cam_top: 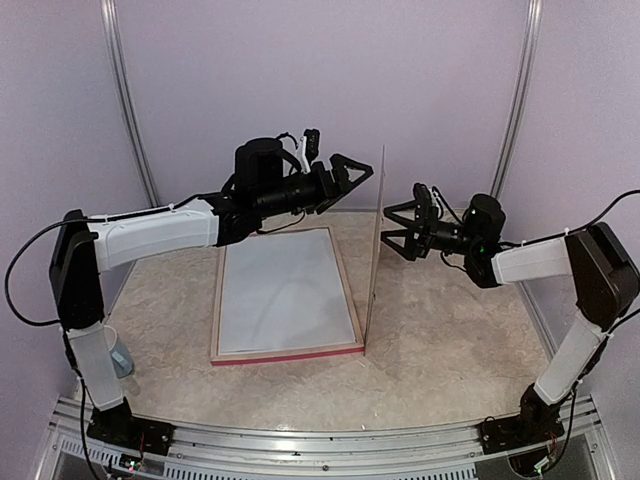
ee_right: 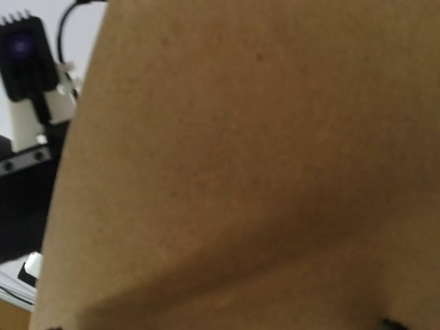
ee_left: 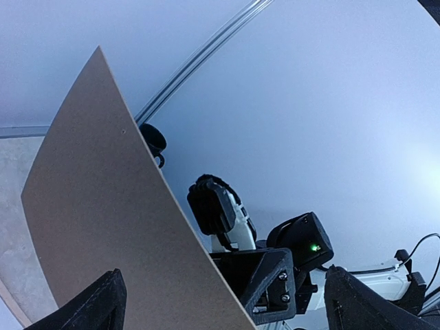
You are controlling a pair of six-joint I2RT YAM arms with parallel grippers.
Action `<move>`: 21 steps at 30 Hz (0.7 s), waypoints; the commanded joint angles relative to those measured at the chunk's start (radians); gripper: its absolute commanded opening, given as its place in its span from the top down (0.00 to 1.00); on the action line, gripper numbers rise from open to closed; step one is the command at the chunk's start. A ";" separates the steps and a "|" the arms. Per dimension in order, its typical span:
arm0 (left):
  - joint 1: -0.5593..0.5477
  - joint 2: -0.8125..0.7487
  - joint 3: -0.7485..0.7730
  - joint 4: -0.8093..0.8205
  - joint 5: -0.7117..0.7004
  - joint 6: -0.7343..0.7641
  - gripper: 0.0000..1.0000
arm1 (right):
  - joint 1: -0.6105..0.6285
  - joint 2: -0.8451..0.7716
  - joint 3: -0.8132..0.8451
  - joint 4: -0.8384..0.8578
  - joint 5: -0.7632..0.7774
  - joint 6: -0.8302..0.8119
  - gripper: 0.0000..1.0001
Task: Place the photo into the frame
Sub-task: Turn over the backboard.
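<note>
The frame point(cam_top: 286, 354) lies flat on the table, its pink-red edge nearest me, with a pale sheet filling its opening. A thin brown backing board point(cam_top: 375, 250) stands on edge along the frame's right side, seen edge-on from above. My left gripper point(cam_top: 362, 178) is open just left of the board's top. My right gripper point(cam_top: 388, 228) is open just right of it. In the left wrist view the board point(ee_left: 103, 206) rises between my fingers point(ee_left: 96, 306). It fills the right wrist view point(ee_right: 261, 172). The photo is out of view.
The table top point(cam_top: 450, 330) is pale speckled stone, closed in by lilac walls with metal corner rails point(cam_top: 128, 110). The right arm's wrist and jaws point(ee_left: 275, 275) show past the board in the left wrist view. The left arm's camera mount point(ee_right: 26, 62) shows at the right wrist view's left edge.
</note>
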 commanded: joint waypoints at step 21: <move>0.012 0.186 0.300 -0.329 0.054 0.026 0.17 | 0.020 0.090 0.042 -0.285 0.045 -0.291 0.01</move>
